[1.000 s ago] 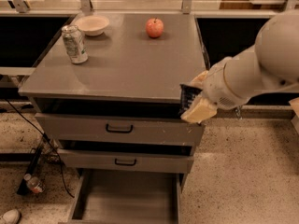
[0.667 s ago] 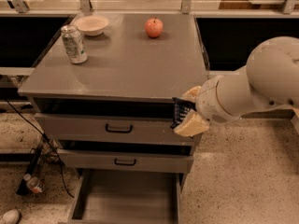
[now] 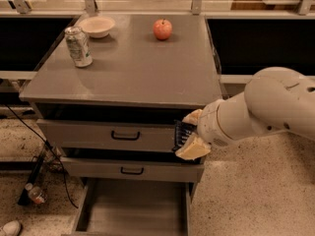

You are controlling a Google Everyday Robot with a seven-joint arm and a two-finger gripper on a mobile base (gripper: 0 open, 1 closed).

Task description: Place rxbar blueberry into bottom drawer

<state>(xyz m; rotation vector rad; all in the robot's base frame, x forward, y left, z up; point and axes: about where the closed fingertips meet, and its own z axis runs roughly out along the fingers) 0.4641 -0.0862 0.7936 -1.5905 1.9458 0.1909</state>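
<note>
My gripper [image 3: 190,133] hangs in front of the right end of the top drawer, at the end of the white arm that reaches in from the right. It is shut on the rxbar blueberry [image 3: 181,134], a small dark navy bar held between the two cream fingers [image 3: 194,149]. The bottom drawer [image 3: 133,208] is pulled open below and to the left of the gripper, a plain grey tray with nothing in it. The bar is well above the drawer, level with the front of the top drawer.
On the grey cabinet top [image 3: 138,73] stand a silver-green can [image 3: 78,46], a white bowl [image 3: 97,26] and a red apple [image 3: 162,29]. Two upper drawers with black handles [image 3: 125,135] sit slightly open. Cables and a bottle [image 3: 35,194] lie on the floor left.
My gripper has moved left and down with the bar, from beside the cabinet's right corner to in front of the top drawer's right end.
</note>
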